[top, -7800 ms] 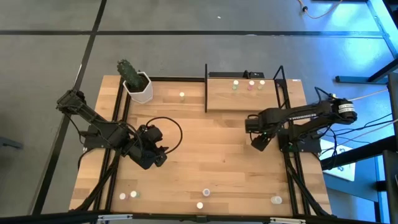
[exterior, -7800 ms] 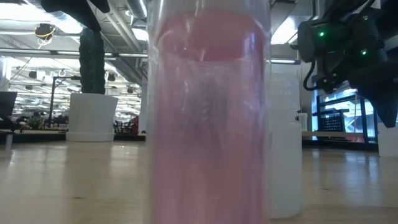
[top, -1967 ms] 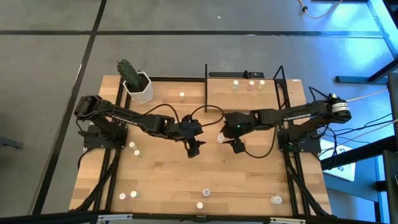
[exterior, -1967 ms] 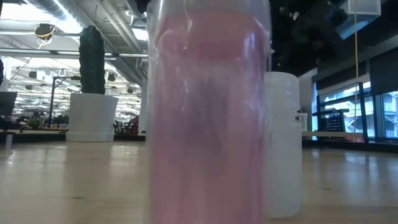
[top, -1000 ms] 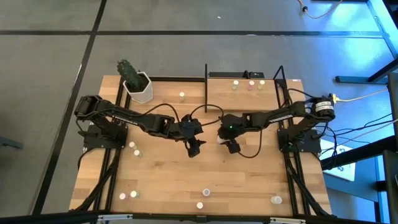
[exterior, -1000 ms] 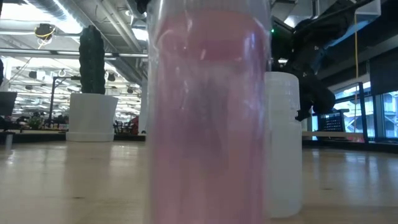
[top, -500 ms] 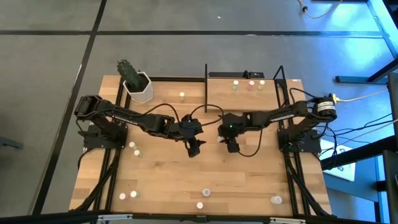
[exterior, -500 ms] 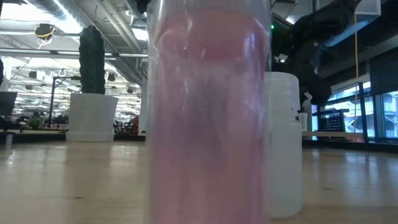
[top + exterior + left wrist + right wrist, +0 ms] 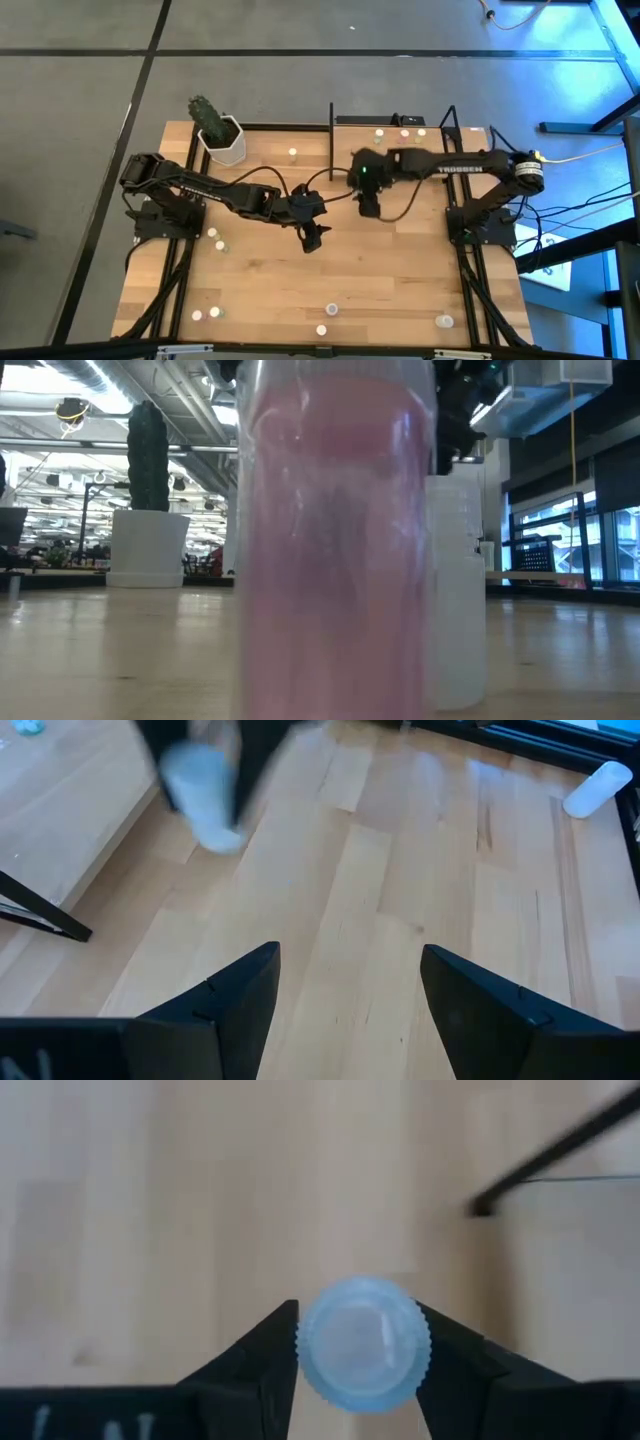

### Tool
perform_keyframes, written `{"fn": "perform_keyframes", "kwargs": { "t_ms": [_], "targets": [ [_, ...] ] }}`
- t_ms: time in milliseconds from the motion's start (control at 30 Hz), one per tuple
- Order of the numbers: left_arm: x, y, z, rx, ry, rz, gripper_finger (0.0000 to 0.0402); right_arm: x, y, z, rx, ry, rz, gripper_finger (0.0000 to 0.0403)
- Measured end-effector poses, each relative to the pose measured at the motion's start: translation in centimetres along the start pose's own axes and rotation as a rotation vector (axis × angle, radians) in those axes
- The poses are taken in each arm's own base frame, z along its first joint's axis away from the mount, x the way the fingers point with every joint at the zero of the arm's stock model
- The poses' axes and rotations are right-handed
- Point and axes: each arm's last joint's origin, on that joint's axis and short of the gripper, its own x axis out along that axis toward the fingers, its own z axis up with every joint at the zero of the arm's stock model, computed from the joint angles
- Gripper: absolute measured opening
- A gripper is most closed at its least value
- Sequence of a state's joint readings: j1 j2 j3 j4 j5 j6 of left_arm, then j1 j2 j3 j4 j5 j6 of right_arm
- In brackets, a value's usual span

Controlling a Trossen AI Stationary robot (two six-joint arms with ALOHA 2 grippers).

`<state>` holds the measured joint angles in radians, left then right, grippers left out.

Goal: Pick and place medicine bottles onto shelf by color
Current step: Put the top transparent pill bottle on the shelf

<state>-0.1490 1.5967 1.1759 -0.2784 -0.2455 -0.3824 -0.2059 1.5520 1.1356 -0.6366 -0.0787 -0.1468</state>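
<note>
My right gripper [image 9: 368,206] is shut on a small whitish medicine bottle with a pale cap [image 9: 364,1342], just near of the shelf [image 9: 395,158]. The shelf is a light-wood board with black uprights, and three bottles [image 9: 404,135] stand at its far edge. My left gripper [image 9: 312,238] is open and empty over mid-table [image 9: 347,965]. From it I see the held bottle [image 9: 205,802] below the right fingers. Other bottles stand on the tabletop, one at the far side [image 9: 292,154] and a pair at the left [image 9: 214,236]. My right gripper pinches the bottle between its two fingers [image 9: 285,1342], which lie on opposite sides of the round cap's ribbed rim [image 9: 310,1365]. The fingers point down from above. The bottle hangs upright below them, clear of the table.
A white hexagonal pot with a cactus [image 9: 222,140] stands at the far left. Several bottles stand along the near edge [image 9: 331,310] [image 9: 444,321] [image 9: 205,314]. A pink bottle [image 9: 335,540] and a white one [image 9: 455,590] fill the low view. No bottle lies on its side [image 9: 598,788].
My right gripper has risen and gone toward the table's far edge, up to the shelf's near side, carrying the bottle lifted clear. My left gripper has moved toward mid-table and is now still.
</note>
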Motion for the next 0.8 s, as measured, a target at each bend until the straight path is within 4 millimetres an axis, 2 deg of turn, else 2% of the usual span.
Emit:
{"fn": "perform_keyframes", "kwargs": {
  "t_ms": [200,400,567,800],
  "targets": [
    [0.0,0.0,0.0,-0.001,-0.001,0.0,0.0236,-2.5,-5.0,1.0,0.063,-0.05,-0.093,0.0165],
    [0.0,0.0,0.0,-0.002,-0.004,-0.001,0.0236,-3.8,-10.2,-0.1,0.194,-0.102,-0.201,0.0165],
    [0.0,0.0,0.0,-0.004,-0.007,0.008,0.0236,-3.1,-12.5,-0.6,0.243,-0.116,-0.237,0.0165],
    [0.0,0.1,0.1,-0.006,-0.014,0.025,0.0236,-1.0,-14.4,-0.3,0.196,-0.153,-0.272,0.0166]
  ]
}}
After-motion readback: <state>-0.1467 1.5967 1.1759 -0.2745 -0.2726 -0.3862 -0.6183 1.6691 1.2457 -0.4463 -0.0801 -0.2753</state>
